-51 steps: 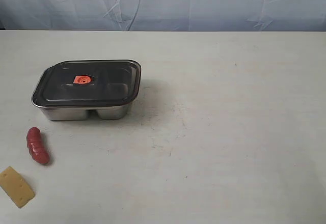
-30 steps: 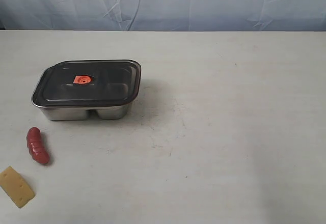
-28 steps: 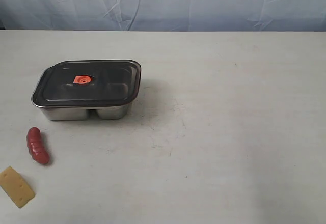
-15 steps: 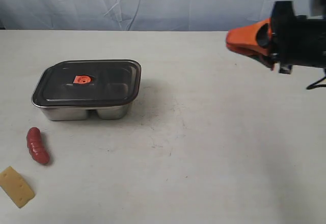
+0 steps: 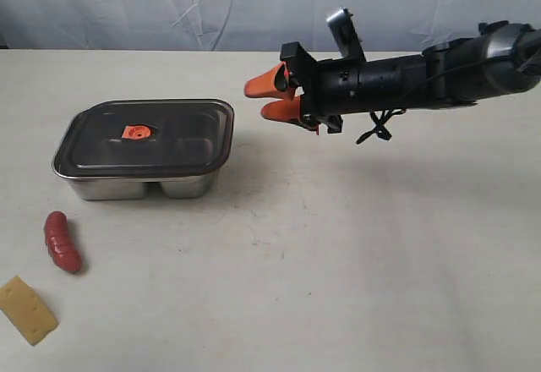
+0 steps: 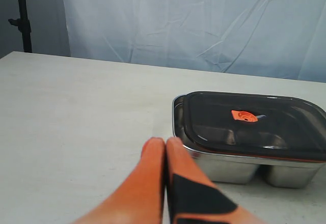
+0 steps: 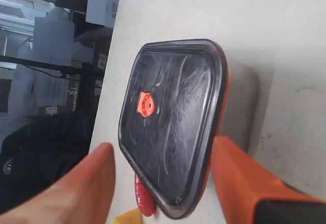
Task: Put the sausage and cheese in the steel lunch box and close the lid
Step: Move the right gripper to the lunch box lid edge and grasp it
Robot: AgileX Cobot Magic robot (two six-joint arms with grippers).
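In the exterior view the right tool point(image 5: 262, 100) is hanging over the bench point(image 5: 380, 245) at about 2 o'clock from the steel lunch box point(image 5: 127, 188), its orange fingers spread apart and empty. The lid point(image 5: 148, 135) is sitting on the box. The sausage point(image 5: 62, 242) is lying on the bench at 7 o'clock from the box. The cheese point(image 5: 26, 309) is lying at 7 o'clock from the sausage, apart from it. Only the left wrist view is showing the left tool point(image 6: 164, 143): its fingers are pressing together on nothing, short of the box. The right wrist view is framing the lid between the parted fingers.
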